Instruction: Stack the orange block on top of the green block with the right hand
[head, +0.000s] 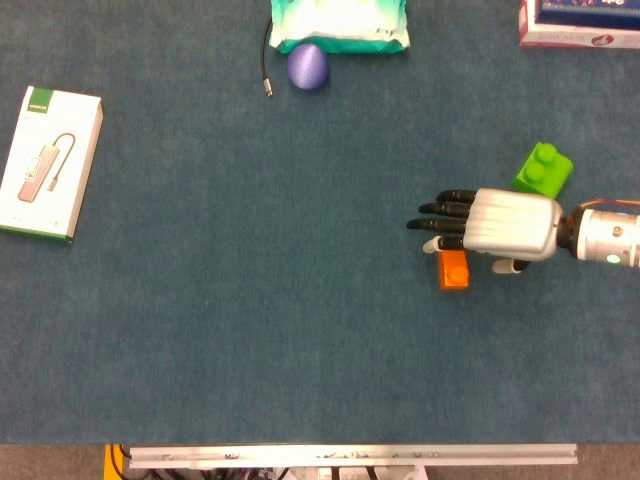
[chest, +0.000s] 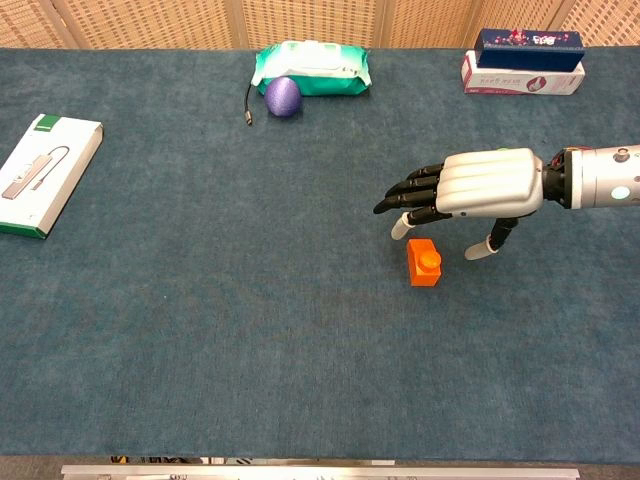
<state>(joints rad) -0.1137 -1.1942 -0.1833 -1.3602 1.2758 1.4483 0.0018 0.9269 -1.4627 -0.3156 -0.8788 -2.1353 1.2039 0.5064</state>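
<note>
We see the right hand open, empty, over the orange block mid-right; closing off-centre could knock it away from green block.

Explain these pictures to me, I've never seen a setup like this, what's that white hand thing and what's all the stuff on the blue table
The white and black thing is a robot's right hand, on the end of an arm reaching in from the right. A person steers it remotely. One picture looks straight down from the robot's head; the other looks forward from its chest.

The hand holds nothing. Its fingers are spread, and it hovers over a small orange block on the blue table. Whether it touches the block is hard to tell. The job is to stack that block on the green block, which lies just behind the hand.

Also on the table: a white box picturing a cable adapter at the left, a purple ball against a pack of wipes with a short cable beside them, and stacked boxes at the far right. The left hand is not visible.
</note>
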